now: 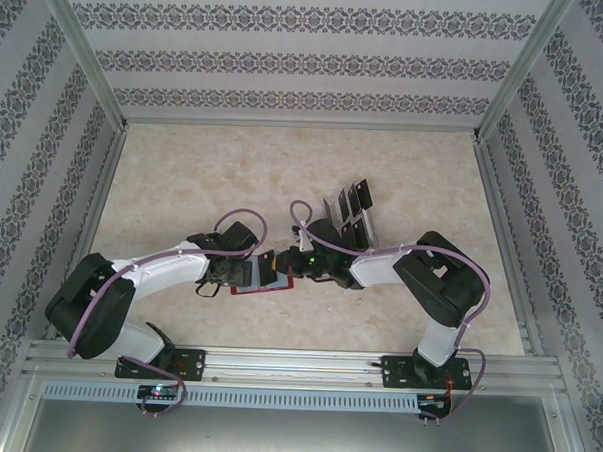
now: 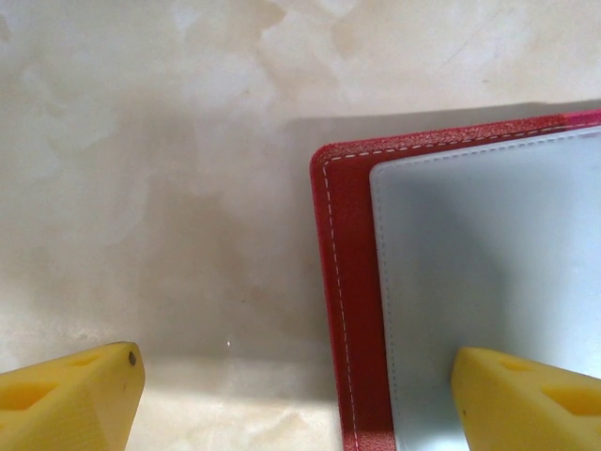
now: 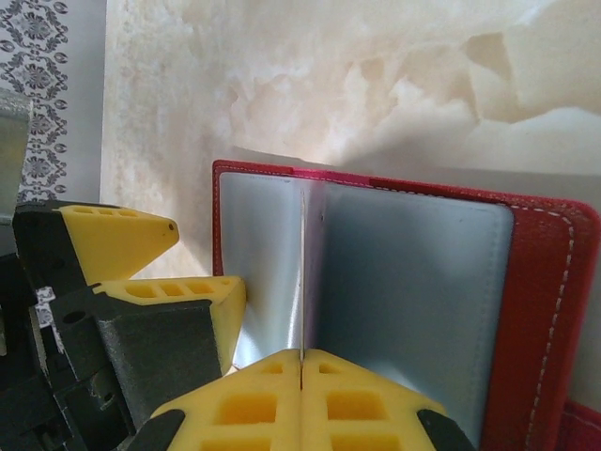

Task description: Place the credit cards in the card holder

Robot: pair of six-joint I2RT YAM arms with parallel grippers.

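The red card holder [image 1: 266, 290] lies open on the table between the arms, its grey inside facing up [image 3: 413, 291]. My right gripper [image 3: 300, 362] is shut on a thin credit card [image 3: 301, 282] seen edge-on, standing over the holder's grey lining. My left gripper [image 2: 296, 395] is open and straddles the holder's red stitched edge [image 2: 343, 282]. One of its fingers [image 2: 526, 399] is over the grey lining and the other is over bare table. From above, the two grippers meet over the holder, left [image 1: 229, 275] and right [image 1: 278, 265].
A clear slotted rack [image 1: 347, 216] holding several dark cards [image 1: 359, 196] stands just behind the right gripper. Patterned walls and metal rails [image 1: 501, 235] close in the marble tabletop [image 1: 204, 172] on all sides.
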